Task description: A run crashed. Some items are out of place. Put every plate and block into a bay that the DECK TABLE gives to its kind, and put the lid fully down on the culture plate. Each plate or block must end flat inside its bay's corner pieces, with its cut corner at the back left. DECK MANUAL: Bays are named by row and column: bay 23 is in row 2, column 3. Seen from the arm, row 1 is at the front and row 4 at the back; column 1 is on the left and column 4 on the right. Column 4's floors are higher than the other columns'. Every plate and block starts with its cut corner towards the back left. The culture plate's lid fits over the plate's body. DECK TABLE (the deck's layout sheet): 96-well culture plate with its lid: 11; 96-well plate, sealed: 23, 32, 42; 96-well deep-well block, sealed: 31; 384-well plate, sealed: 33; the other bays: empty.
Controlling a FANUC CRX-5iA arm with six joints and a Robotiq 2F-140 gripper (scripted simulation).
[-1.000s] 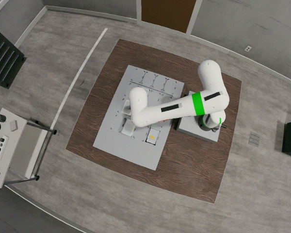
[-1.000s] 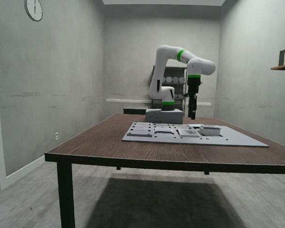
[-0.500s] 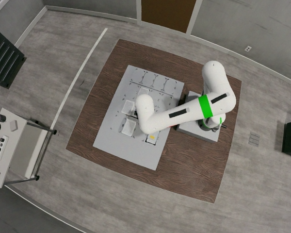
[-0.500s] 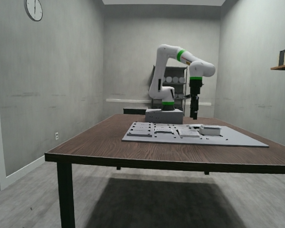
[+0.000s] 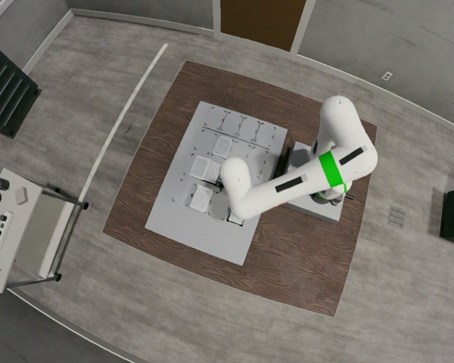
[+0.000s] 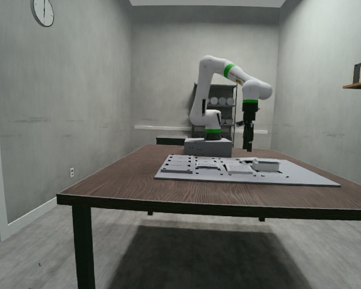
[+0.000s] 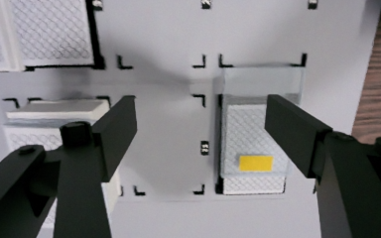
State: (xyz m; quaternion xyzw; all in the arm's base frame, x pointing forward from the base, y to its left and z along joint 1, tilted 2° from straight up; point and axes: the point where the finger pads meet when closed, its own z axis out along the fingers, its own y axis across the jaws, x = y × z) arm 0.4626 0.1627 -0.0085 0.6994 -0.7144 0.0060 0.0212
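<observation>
My gripper (image 7: 200,112) (image 6: 247,148) is open and empty, hanging above the grey deck (image 5: 188,230) (image 6: 305,179) (image 7: 168,30). In the wrist view the culture plate (image 7: 254,144), with a yellow label, lies between the fingers, partly under the right one. Its clear lid (image 7: 262,79) sits shifted off the body towards the top of the view. The arm mostly hides this plate in the top view (image 5: 234,219). A tall white deep-well block (image 7: 54,111) (image 5: 200,197) (image 6: 265,164) lies left of the fingers. Two sealed plates (image 7: 51,30) (image 5: 199,167) (image 5: 213,171) lie touching side by side. Another sealed plate (image 5: 222,146) lies further off.
The deck rests on a brown wooden table (image 5: 297,265) (image 6: 174,192). The arm's grey base block (image 5: 317,206) (image 6: 208,146) stands beside the deck. Black corner pieces (image 7: 123,61) mark the bays. A cart (image 5: 8,218) stands apart on the floor.
</observation>
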